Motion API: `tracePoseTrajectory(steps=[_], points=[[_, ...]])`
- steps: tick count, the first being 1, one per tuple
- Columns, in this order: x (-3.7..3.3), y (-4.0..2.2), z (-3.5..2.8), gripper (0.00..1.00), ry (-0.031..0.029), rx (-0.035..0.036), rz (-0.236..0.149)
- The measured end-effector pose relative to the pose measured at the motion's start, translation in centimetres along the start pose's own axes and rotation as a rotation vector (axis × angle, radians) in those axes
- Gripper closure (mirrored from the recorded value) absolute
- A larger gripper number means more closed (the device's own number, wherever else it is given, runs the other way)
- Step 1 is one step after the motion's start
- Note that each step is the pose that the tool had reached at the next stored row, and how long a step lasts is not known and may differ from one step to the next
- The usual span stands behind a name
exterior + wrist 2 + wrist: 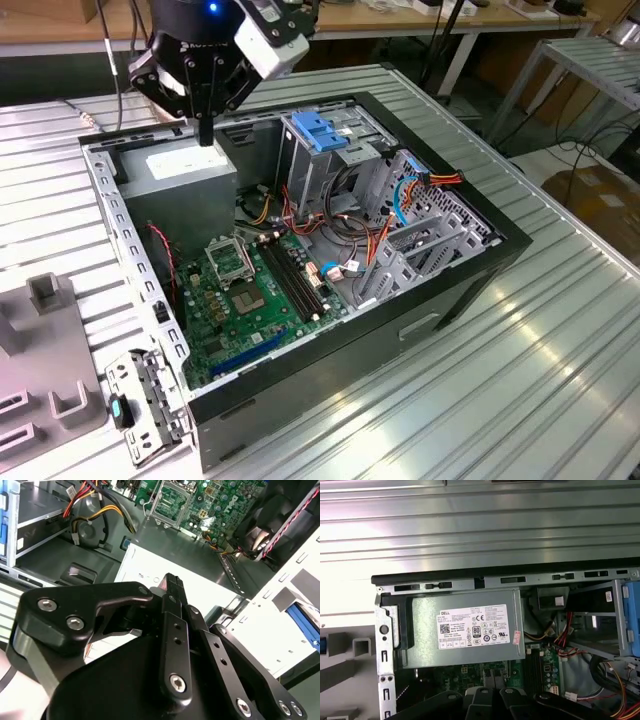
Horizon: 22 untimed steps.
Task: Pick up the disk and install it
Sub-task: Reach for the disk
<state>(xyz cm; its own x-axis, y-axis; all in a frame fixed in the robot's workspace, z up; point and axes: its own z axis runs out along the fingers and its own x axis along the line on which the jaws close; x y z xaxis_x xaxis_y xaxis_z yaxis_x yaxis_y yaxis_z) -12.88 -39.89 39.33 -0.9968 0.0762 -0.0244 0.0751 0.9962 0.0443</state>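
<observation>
Black gripper [207,140] [172,580] points straight down, fingers pressed together and pinching nothing. It hangs over the large grey metal power-supply box with a white label [185,170] [215,597] [465,630]. Tip is right at the label. Cannot tell if it is touching or just above.

Disk: cannot tell where it lies.

The power-supply box sits in a corner of the open black computer case [400,320], directly below the gripper. The green motherboard [240,290] [210,505] lies flat on the case floor, past the box and lower than the gripper tip. The grey metal drive cage [330,175] stands beside the gripper, near it but apart. It has a blue plastic latch [320,130] on top. Red, yellow and black wire bundles [350,235] run between cage and motherboard, well below the gripper.

The case rests on a ribbed silver metal desk [500,400] [470,525]. A grey block fixture [50,350] sits on the desk outside the case, well apart from the gripper.
</observation>
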Motion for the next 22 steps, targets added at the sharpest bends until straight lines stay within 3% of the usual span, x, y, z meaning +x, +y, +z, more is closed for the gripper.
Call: tracePoseTrajectory(steps=[22], points=[[1.60,-0.12,-0.04,0.89,0.0000,0.0000,0.000]])
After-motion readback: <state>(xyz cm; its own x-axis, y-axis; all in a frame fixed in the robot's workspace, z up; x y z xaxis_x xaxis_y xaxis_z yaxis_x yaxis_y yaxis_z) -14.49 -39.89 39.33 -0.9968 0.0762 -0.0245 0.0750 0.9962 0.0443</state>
